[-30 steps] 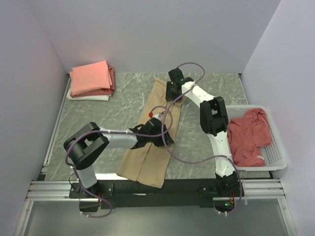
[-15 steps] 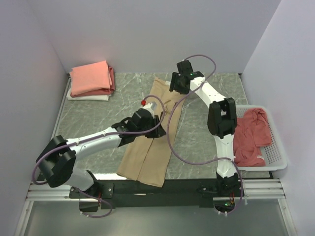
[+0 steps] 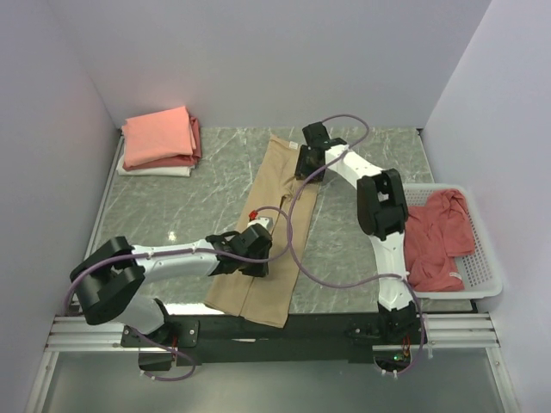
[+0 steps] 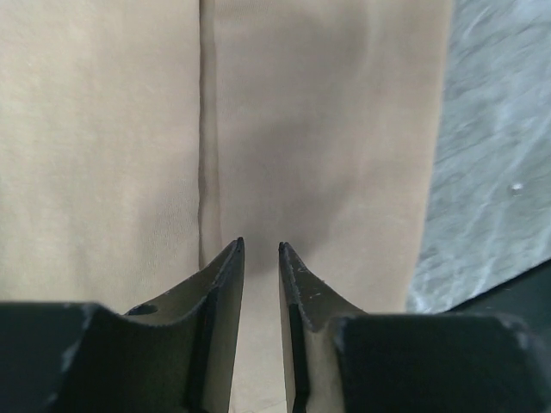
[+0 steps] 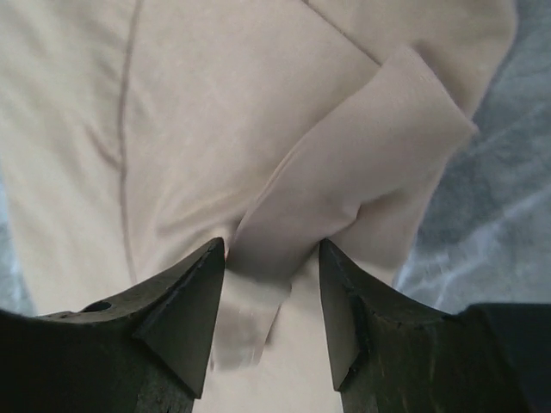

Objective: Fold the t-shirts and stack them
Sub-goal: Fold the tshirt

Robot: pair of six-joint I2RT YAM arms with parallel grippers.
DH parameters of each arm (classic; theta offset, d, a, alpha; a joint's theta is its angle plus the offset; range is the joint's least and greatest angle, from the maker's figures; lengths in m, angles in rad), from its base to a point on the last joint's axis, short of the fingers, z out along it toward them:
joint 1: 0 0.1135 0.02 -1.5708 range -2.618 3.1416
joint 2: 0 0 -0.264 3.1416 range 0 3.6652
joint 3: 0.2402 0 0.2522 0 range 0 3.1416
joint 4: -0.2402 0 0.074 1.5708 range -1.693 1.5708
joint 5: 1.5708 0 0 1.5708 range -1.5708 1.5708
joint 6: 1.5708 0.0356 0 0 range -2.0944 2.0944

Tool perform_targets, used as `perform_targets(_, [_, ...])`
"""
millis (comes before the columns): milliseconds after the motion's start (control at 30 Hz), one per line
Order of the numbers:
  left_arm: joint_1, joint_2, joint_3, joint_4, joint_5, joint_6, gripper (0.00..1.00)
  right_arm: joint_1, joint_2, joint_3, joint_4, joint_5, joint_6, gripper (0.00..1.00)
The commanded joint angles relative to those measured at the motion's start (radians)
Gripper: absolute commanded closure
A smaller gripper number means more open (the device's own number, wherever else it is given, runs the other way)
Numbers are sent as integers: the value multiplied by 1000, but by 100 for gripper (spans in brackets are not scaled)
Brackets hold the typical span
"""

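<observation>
A tan t-shirt [image 3: 274,181] lies on the table as a long strip folded lengthwise, its near end hanging over the front edge. My left gripper [image 3: 256,258] hovers over the strip's near part. In the left wrist view its jaws [image 4: 259,247] stand a narrow gap apart above the tan cloth [image 4: 103,129], beside a lengthwise fold line, with nothing between them. My right gripper [image 3: 306,168] is at the shirt's far right edge. In the right wrist view it [image 5: 271,245] is about half open, and a folded-over sleeve flap [image 5: 370,163] reaches in between its fingers.
Folded t-shirts [image 3: 159,138] are stacked at the far left: salmon-pink on top, red and white under it. A white slatted basket [image 3: 482,280] on the right holds a crumpled dusty-red t-shirt [image 3: 435,237]. Grey marble table [image 3: 198,198] shows around the tan strip. Purple cables loop above it.
My left gripper has drawn back from the strip's middle toward its near part, jaws narrowing. My right gripper rose, then came back down on the far right edge over the sleeve flap.
</observation>
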Motion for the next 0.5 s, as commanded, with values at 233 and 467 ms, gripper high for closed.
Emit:
perform_targets(233, [-13, 218, 132, 51, 15, 23, 73, -65, 242, 382, -114, -4, -52, 46])
perform_targets(467, [0, 319, 275, 55, 64, 20, 73, -113, 327, 505, -72, -90, -84, 45])
